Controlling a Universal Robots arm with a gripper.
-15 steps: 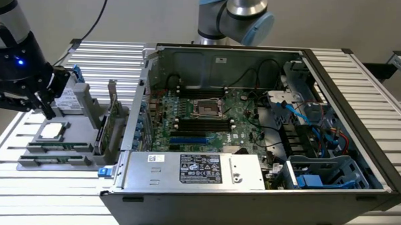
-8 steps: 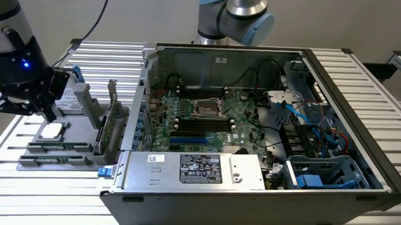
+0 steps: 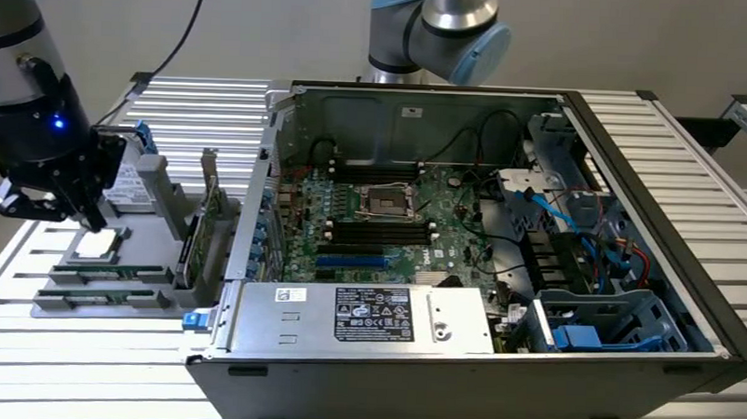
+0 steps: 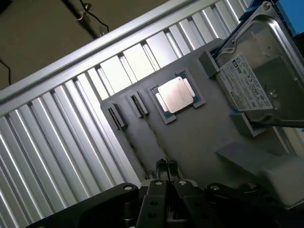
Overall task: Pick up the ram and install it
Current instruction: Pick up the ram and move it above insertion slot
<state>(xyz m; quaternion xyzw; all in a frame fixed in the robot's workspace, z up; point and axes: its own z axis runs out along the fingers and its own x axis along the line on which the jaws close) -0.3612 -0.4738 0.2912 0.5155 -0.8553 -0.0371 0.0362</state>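
The gripper (image 3: 90, 220) (image 4: 166, 166) hangs over the gray tray (image 3: 148, 258) (image 4: 199, 137) at the exterior view's left. Its fingers are pressed together and hold nothing. The ram (image 3: 98, 274) lies in the tray, lower in the frame. The open computer (image 3: 414, 118) sits beside it on the surface (image 3: 45, 366).

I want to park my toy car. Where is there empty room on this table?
Bare slats of the table lie in front of the grey holder, at the exterior view's lower left, and beyond the computer case on that view's right. Crowded: the holder, with the gripper over it, and inside the case.
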